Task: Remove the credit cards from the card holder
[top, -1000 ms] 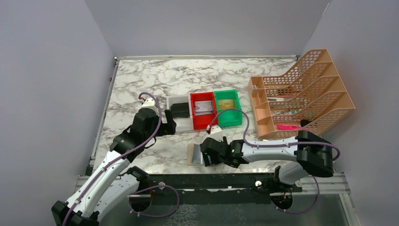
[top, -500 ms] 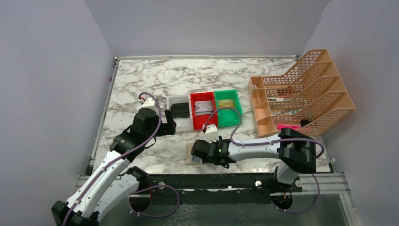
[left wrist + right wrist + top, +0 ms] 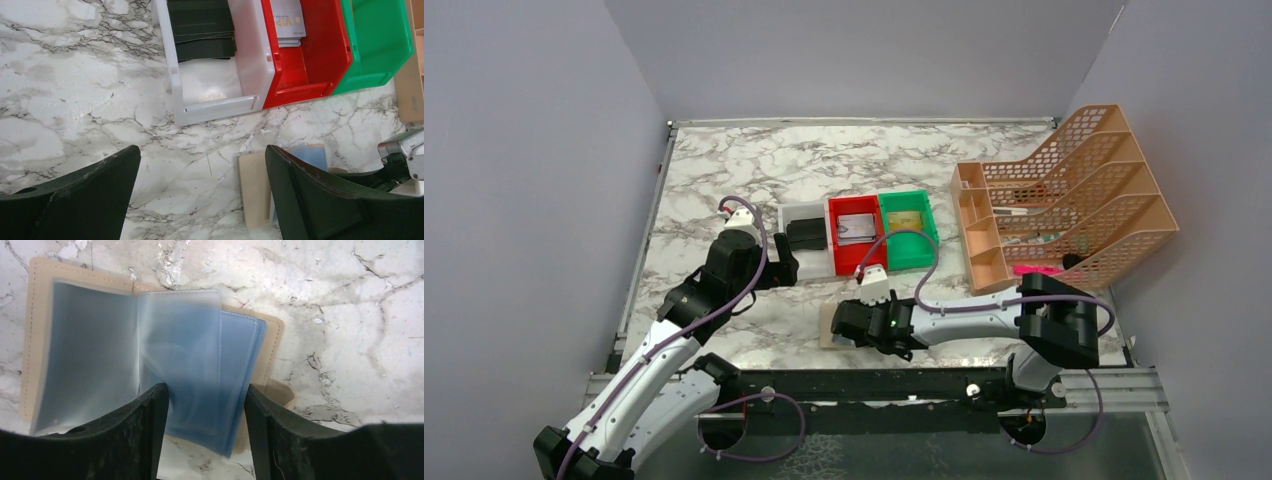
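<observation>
light: bright, even, diffuse from above | shadows: faint, soft on marble table | glare: sheen on white bin floor | blur: card holder sleeves smeared (middle leaf worst) | top view: sharp

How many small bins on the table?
3, side by side mid-table: clear bin on the left, red bin in the middle, green bin on the right. None seems hidden.

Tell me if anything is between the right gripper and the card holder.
Nothing visible. The card holder lies open on the marble table directly under the right gripper, its bluish sleeves showing between the fingers.
</observation>
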`<state>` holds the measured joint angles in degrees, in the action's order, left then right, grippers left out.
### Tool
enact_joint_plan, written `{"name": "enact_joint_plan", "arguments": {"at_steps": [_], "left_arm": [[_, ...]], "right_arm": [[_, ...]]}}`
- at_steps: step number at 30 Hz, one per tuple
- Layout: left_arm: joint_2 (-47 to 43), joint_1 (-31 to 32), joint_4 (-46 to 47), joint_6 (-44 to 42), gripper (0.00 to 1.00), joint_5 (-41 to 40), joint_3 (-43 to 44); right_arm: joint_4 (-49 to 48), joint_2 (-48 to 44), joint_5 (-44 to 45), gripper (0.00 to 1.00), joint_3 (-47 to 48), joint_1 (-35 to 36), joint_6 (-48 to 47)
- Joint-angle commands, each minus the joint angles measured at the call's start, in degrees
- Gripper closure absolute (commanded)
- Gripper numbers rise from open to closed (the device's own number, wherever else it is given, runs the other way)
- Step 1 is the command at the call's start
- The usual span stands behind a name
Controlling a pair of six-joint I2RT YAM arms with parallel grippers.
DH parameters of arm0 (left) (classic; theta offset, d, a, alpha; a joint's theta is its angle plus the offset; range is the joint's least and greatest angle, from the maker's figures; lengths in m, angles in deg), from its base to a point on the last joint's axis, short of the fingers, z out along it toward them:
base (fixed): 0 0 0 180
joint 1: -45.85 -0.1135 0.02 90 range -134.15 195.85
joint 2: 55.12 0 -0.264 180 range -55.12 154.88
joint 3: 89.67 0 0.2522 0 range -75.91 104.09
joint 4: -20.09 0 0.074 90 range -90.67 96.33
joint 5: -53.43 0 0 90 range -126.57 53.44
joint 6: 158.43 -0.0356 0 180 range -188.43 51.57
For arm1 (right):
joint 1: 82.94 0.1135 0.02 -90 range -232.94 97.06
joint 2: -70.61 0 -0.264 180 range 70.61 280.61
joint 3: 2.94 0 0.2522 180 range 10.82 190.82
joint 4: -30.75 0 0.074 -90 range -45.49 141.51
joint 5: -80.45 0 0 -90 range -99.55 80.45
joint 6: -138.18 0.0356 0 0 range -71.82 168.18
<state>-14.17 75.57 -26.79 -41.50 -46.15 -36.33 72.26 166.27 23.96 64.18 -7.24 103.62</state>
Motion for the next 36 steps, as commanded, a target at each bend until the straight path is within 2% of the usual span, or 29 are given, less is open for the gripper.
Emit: {"name": "enact_joint_plan", "arguments": {"at_steps": [1,4,7,13,18,23,29,36], "left_arm": [[0.03,-0.27,0.56,0.04,0.01,0.57,-0.46],[-0.02,-0.27,0.52,0.0,0.01,0.46,-0.45],[-0.08,-0.27,0.43,0.04,0.01,0.0,-0.45],[-0.48,-0.25,-0.13,1.77,0.01,-3.97,-0.19],[-2.53,-0.26,-1.96,4.61,0.01,-10.4,0.51],[-6.81,-0.27,-3.29,5.68,0.01,-14.77,0.74],[-11.74,-0.27,-3.88,6.46,0.01,-18.2,0.34],[-11.62,-0.27,-3.97,6.73,0.01,-19.5,0.18]], "right_arm": [[-1.56,-4.16,0.12,0.33,-2.48,0.17,-1.81],[-3.7,-8.56,-0.13,0.25,-2.9,0.17,-5.66],[-6.77,-13.83,0.18,0.23,-4.09,0.15,-9.6],[-7.4,-24.02,10.4,0.15,-6.26,-2.19,-15.19],[-10.19,-32.89,10.36,0.11,-8.39,-13.02,-22.24],[-17.43,-41.0,1.39,0.09,-11.7,-24.88,-30.85],[-18.95,-43.88,2.14,0.08,-12.3,-29.58,-36.86],[-21.32,-44.75,-3.21,0.07,-16.44,-36.85,-34.83]]}}
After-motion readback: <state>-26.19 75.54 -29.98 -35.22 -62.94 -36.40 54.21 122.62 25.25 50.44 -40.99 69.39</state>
